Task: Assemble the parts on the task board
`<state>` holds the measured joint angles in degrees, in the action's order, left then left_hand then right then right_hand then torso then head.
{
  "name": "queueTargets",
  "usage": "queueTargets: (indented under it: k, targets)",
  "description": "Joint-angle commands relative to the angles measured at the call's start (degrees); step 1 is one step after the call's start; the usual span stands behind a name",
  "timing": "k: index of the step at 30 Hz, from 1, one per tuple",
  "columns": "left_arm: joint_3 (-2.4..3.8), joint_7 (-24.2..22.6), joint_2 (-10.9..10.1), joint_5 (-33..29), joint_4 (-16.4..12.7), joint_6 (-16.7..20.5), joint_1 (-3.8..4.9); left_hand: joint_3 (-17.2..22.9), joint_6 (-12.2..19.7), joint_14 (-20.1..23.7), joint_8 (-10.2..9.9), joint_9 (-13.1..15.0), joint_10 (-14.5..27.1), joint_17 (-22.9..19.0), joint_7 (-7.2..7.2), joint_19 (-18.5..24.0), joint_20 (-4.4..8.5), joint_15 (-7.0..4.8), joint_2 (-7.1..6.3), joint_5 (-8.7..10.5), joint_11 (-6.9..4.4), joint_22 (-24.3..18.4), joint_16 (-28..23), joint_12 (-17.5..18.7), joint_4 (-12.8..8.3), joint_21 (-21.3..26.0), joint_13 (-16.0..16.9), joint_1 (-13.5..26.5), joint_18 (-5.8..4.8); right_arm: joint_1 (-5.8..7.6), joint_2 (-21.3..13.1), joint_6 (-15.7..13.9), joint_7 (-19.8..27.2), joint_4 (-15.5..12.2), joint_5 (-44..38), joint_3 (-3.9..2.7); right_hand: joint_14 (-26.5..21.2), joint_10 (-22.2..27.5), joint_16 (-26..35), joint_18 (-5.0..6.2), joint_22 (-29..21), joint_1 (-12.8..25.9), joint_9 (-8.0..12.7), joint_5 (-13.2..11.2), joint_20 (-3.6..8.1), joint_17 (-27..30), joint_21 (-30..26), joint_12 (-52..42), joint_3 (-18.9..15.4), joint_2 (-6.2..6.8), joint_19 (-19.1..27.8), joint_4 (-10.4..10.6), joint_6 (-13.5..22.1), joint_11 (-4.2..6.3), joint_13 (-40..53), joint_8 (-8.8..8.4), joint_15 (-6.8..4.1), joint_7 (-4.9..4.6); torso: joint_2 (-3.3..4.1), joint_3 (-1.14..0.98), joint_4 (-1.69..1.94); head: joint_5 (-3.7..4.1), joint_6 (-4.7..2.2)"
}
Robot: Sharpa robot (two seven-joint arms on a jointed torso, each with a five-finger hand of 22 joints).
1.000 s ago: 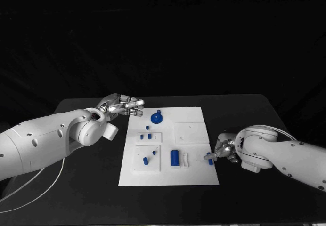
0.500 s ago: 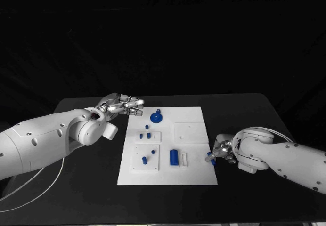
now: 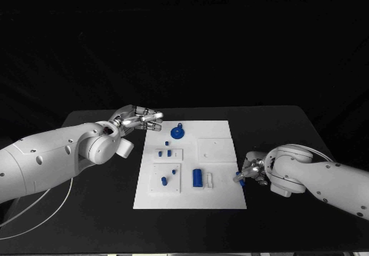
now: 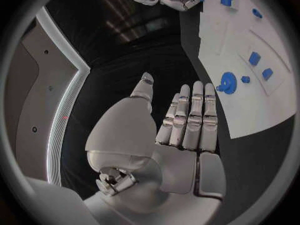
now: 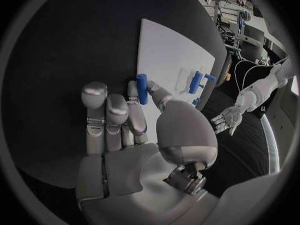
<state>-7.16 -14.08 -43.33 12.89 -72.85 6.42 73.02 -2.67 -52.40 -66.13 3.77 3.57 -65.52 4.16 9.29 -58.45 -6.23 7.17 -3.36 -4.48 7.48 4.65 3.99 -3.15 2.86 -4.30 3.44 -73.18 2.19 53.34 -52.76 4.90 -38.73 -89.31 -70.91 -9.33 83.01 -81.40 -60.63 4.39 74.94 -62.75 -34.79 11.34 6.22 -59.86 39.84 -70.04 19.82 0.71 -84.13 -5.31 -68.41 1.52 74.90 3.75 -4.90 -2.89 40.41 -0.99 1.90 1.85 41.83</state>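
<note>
Clearly the right hand [image 5: 134,135] pinches one blue peg [image 5: 142,88] between thumb and a finger, just beside the board's [image 3: 219,200] right edge, probably to carry it to a socket. Meanwhile the left hand [image 4: 178,130] waits with fingers straight and pressed together, holding nothing, beside the board's far corner, near the round part [image 3: 177,133]. On the board I count about seven other blue parts.

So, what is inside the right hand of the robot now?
The right hand pinches a small blue part between thumb and a finger, at the edge of the white task board. The part's lower end shows clear of the fingertips.
</note>
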Motion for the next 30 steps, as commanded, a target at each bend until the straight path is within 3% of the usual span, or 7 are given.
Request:
queueTargets:
  k: [1,8,9,12,15,25,30]
  targets:
    - [0.04,-0.2,0.0,-0.3,0.0,-0.8,0.01,0.0,-0.2,0.3,0.0,0.0,-0.4,0.0,0.05,0.0,-0.08,-0.04,0.37,-0.19,-0.06,-0.1,-0.1,-0.3,0.0,-0.3,0.1,0.2,0.09,-0.90,-0.6,-0.5,-1.1,0.8,1.1,0.09,0.1,0.0,0.4,-0.60,0.1,-0.1,27.9,0.0,0.03,0.1,-0.1,0.4,3.9,-0.39,-2.8,-3.8,-0.5,0.30,2.4,-0.07,-0.10,0.12,-0.04,0.03,0.00,-0.05,0.00]
    - [0.03,-0.1,0.1,-0.3,0.3,-0.8,0.01,-0.1,-0.6,0.3,0.0,0.0,-0.4,0.0,0.02,0.0,-0.08,-0.05,0.44,-0.23,-0.06,-0.1,-0.1,-0.3,-0.1,-0.3,0.1,0.2,0.09,-0.88,-1.3,-1.5,-0.7,1.4,3.1,-3.10,0.2,-0.1,0.4,-0.64,0.1,0.2,27.6,1.0,0.05,0.2,0.0,0.5,4.1,-0.32,-2.8,-3.9,-0.5,0.31,2.3,-0.08,-0.12,0.15,-0.06,0.15,-0.11,0.04,-0.17]
    - [0.03,-0.1,0.2,-0.3,0.3,-0.8,0.01,-0.1,-0.6,0.3,0.0,0.0,-0.4,0.0,0.02,0.0,-0.08,-0.05,0.44,-0.23,-0.06,-0.1,-0.1,-0.3,-0.1,-0.3,0.1,0.2,0.09,-0.88,-1.4,-1.5,-0.7,1.4,3.1,-3.19,0.2,-0.1,0.4,-0.64,0.1,0.2,27.6,1.0,0.05,0.2,0.0,0.5,4.1,-0.32,-2.8,-3.9,-0.5,0.31,2.3,-0.08,-0.12,0.15,-0.07,0.15,-0.10,0.02,-0.17]
    - [0.03,-0.1,0.2,-0.3,0.4,-0.8,0.01,-0.1,-0.7,0.3,0.0,0.0,-0.4,0.0,0.01,0.0,-0.08,-0.04,0.47,-0.19,-0.06,-0.1,-0.1,-0.3,0.0,-0.3,0.1,0.2,0.09,-0.82,-1.7,-1.9,-0.7,1.4,3.4,-4.82,0.1,-0.1,0.4,-0.64,0.1,0.4,27.5,1.1,0.07,0.3,0.0,0.5,4.0,-0.31,-2.8,-3.8,-0.6,0.32,2.3,-0.08,-0.14,0.19,-0.06,0.09,0.01,0.06,-0.19]
    - [0.02,-0.1,0.2,-0.3,0.4,-0.8,0.01,-0.1,-0.7,0.3,0.0,0.0,-0.3,0.0,0.01,0.0,-0.08,-0.04,0.44,0.05,-0.06,-0.1,-0.1,-0.3,0.1,-0.3,0.1,0.3,0.09,-0.63,-2.0,-2.2,-0.7,1.0,3.4,-5.83,0.2,-0.2,0.4,-0.65,0.1,0.4,27.5,1.2,0.09,0.3,0.0,0.5,3.9,-0.34,-2.8,-3.7,-0.6,0.35,2.3,-0.08,-0.16,0.21,-0.05,0.14,-0.01,0.14,-0.25]
    - [0.02,0.0,0.4,-0.3,0.5,-0.8,0.01,-0.1,-0.7,0.3,0.0,0.0,-0.3,0.0,0.01,0.0,-0.08,-0.04,0.44,0.08,-0.06,-0.1,-0.1,-0.3,0.1,-0.3,0.1,0.3,0.09,0.02,-1.3,-1.9,-0.8,-1.8,5.6,-6.70,0.1,-0.2,0.4,-0.65,0.1,0.8,27.4,1.4,0.13,0.3,-0.1,0.6,3.6,-0.32,-2.8,-3.3,-0.6,0.38,2.3,-0.10,-0.21,0.27,-0.03,0.11,0.00,-0.01,-0.16]
    - [0.01,0.0,0.5,-0.3,0.5,-0.8,0.01,-0.1,-0.7,0.3,0.0,0.0,-0.3,0.0,0.01,0.0,-0.08,-0.04,0.44,0.08,-0.06,-0.1,-0.1,-0.3,0.1,-0.3,0.1,0.3,0.09,-0.07,0.7,-1.0,-0.8,-3.2,5.5,-6.06,0.1,-0.2,0.4,-0.73,0.1,0.6,27.3,1.4,0.12,0.4,0.0,0.7,3.0,-0.47,-2.8,-3.2,-0.6,0.40,2.3,-0.09,-0.18,0.30,0.02,0.08,0.05,-0.01,-0.18]
